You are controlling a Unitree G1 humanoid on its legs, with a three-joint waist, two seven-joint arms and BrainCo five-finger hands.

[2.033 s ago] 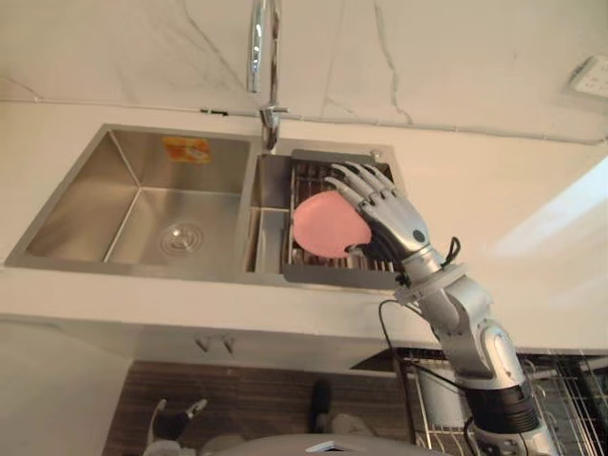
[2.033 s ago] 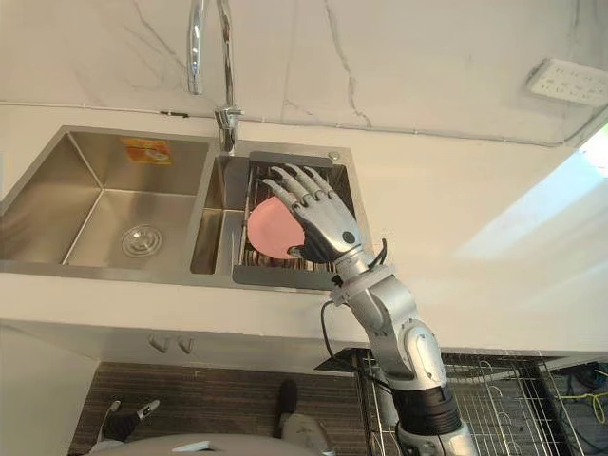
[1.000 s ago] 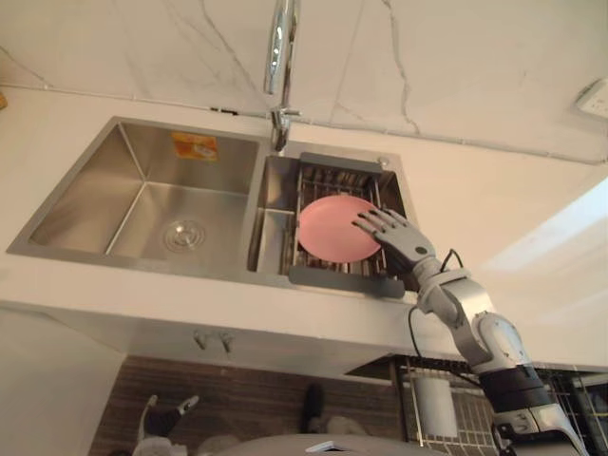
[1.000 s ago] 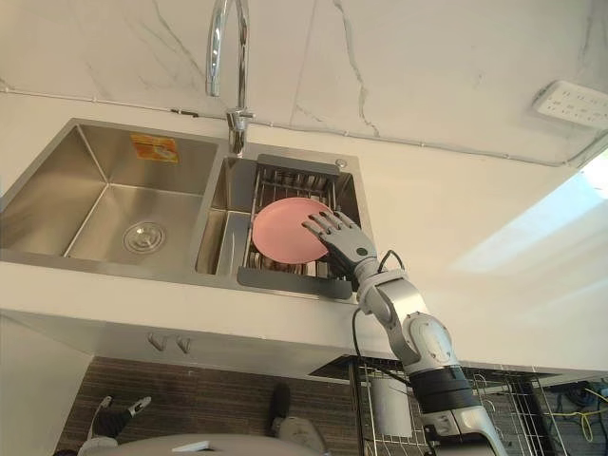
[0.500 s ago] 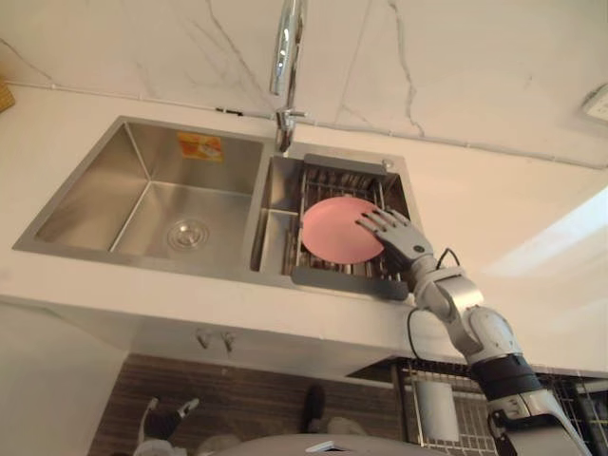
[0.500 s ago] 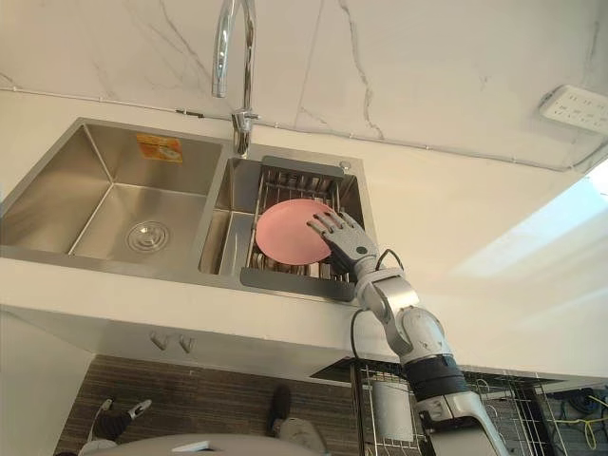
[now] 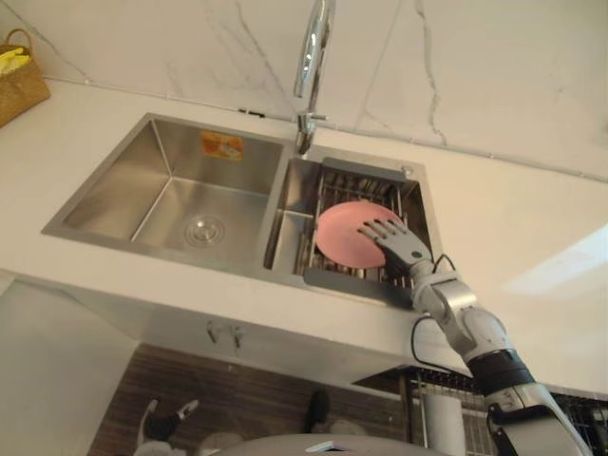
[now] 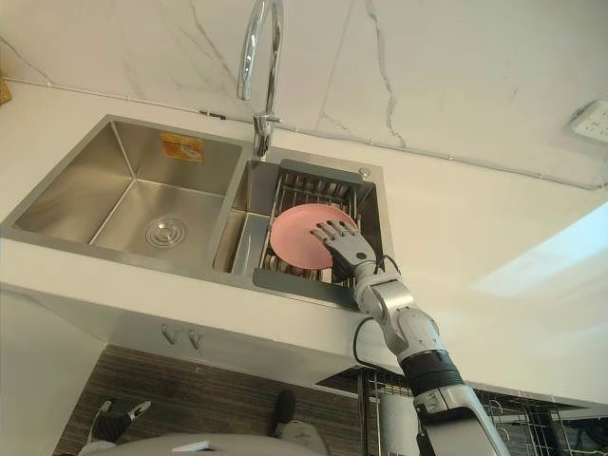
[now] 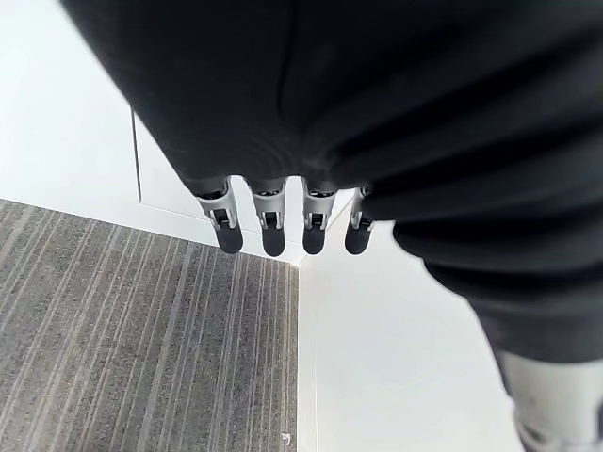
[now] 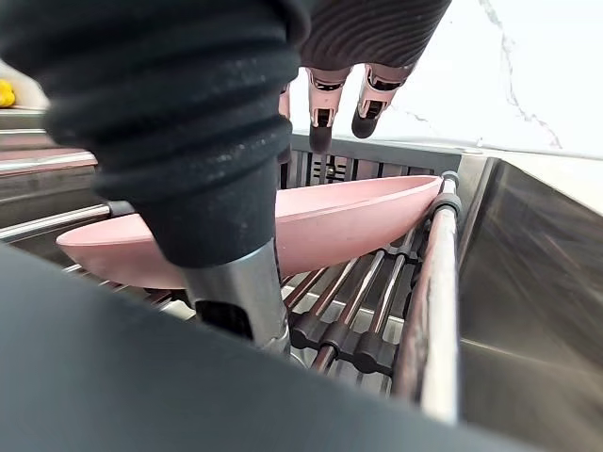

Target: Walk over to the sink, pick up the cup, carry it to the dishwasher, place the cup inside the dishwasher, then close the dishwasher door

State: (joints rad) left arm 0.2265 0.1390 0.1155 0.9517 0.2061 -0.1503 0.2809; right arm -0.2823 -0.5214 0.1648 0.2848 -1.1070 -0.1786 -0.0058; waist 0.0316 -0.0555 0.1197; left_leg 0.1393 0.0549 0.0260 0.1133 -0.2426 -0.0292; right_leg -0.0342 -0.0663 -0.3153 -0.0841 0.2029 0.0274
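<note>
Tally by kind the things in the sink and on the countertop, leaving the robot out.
Pink dish: 1
Wire rack: 1
Faucet: 1
Orange sticker: 1
Wicker basket: 1
Total: 5

Orange sticker on the back wall of the sink; print unreadable

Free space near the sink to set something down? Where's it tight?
Free: the left basin, bare but for its drain; the white counter right of the sink, up to the wall. Tight: the rack in the right basin, where the pink dish lies with the right hand spread over it, faucet just behind.
</note>
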